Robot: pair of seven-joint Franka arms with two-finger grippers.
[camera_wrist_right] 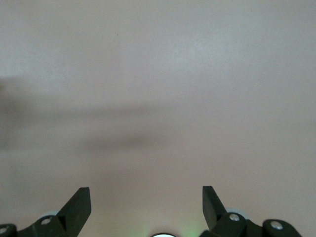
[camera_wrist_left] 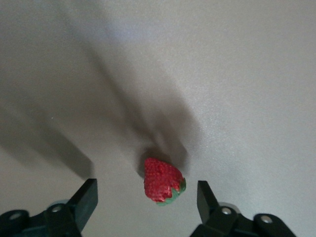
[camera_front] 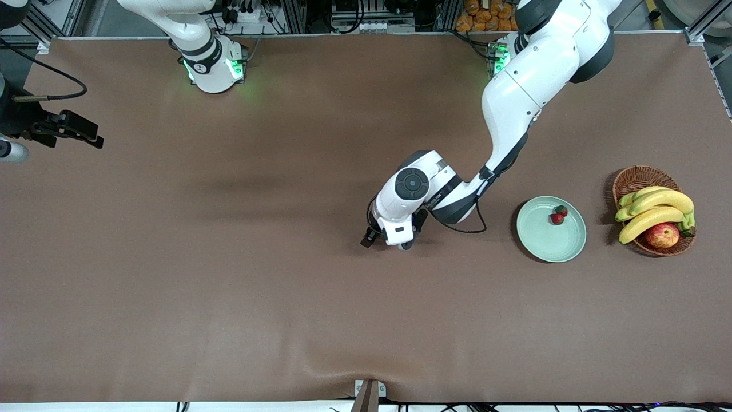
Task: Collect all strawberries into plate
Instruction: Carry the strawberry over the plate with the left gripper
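Strawberries (camera_front: 559,214): two on plate (camera_front: 543,243); third strawberry (camera_wrist_left: 163,181) on tabletop (camera_front: 229,286) between left gripper (camera_wrist_left: 147,197) jaws, wide, gripping nothing. Step: grasp; next, closing squarely. Right gripper (camera_wrist_right: 146,200): waiting, jaws wide, empty.

Between my black left claw (camera_wrist_left: 147,197) fingers lies a red strawberry (camera_wrist_left: 162,180), its skin finely dimpled, with a dark green leafy top. The surface (camera_front: 229,274) is plain matte brown. My plate (camera_front: 543,243) is pale mint green, holding two red strawberries (camera_front: 557,216). The basket (camera_front: 637,178) is brown wicker with yellow bananas (camera_front: 655,209) and a red-yellow apple (camera_front: 662,235). My arms are white.
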